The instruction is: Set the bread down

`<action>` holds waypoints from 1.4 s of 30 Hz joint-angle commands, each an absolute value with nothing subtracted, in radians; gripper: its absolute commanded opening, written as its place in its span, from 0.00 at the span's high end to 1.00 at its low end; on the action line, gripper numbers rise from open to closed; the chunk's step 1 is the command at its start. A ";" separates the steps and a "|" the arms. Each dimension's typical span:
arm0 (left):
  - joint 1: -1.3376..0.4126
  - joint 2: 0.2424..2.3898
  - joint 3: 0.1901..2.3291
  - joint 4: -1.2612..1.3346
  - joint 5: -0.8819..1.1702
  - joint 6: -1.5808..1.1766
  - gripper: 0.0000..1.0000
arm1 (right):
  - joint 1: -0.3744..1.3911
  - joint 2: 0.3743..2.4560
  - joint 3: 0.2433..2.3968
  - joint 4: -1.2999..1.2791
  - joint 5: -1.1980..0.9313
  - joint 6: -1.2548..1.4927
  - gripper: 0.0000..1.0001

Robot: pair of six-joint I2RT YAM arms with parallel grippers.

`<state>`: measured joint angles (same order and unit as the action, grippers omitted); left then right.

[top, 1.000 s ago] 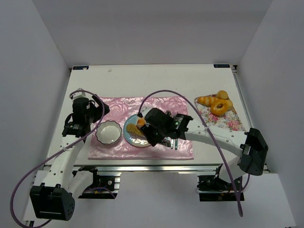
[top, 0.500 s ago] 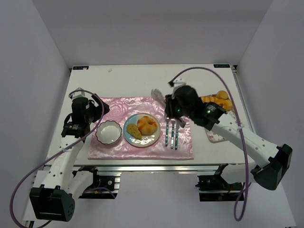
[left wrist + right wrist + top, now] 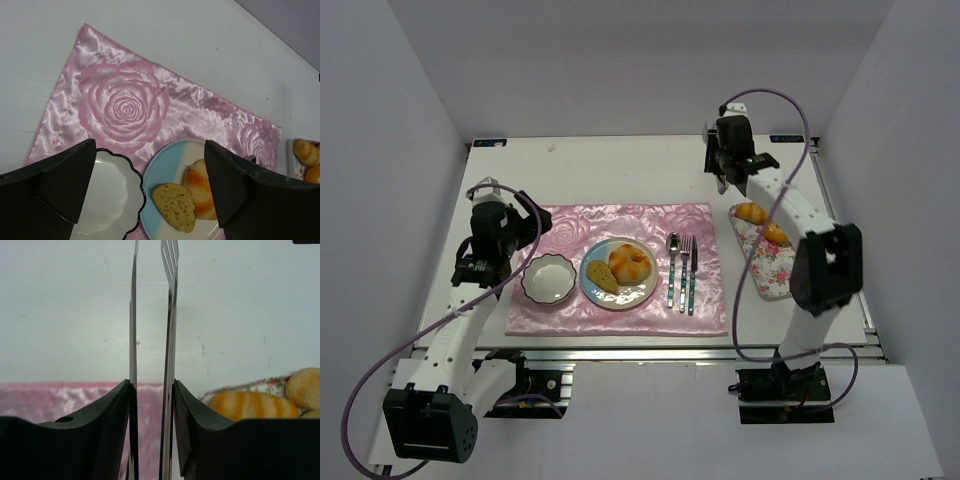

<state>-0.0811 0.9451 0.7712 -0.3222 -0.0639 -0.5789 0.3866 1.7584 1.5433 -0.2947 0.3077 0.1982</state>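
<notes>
Tongs (image 3: 169,340), clamped in the right pincer (image 3: 151,390), look empty, blades nearly together, over the bench (image 3: 75,315) beyond the tray (image 3: 775,275). To lift one of the rolls (image 3: 752,212), I'd first bring them over the tray, then spread, lower and squeeze gently. Left pincer (image 3: 150,150) hangs apart. Bowl (image 3: 547,278): empty. Plate (image 3: 642,291): bun (image 3: 631,263) and slice (image 3: 601,276). Tray: rolls.

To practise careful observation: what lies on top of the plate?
An orange-striped bun and a speckled bread slice lie on the plate; the plate surface beneath them is hidden.
</notes>
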 commanded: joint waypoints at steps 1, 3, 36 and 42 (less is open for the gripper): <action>-0.084 0.942 0.749 -0.255 -0.055 -0.538 0.02 | 0.341 1.922 1.713 -0.197 0.363 0.143 0.56; -0.084 0.939 0.738 -0.229 -0.057 -0.529 0.02 | 0.309 2.063 1.794 -0.198 0.356 0.153 0.56; -0.084 0.890 0.769 -0.313 -0.057 -0.552 0.02 | 0.287 1.817 1.679 -0.282 0.212 0.199 0.11; -0.084 0.844 0.767 -0.365 -0.075 -0.578 0.02 | 0.322 1.406 1.142 -0.217 0.207 0.389 0.11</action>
<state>-0.0811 0.8845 0.7410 -0.3328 -0.0658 -0.5587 0.2977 1.5345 1.3373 -0.2199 0.2295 0.2710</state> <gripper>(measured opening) 0.979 0.894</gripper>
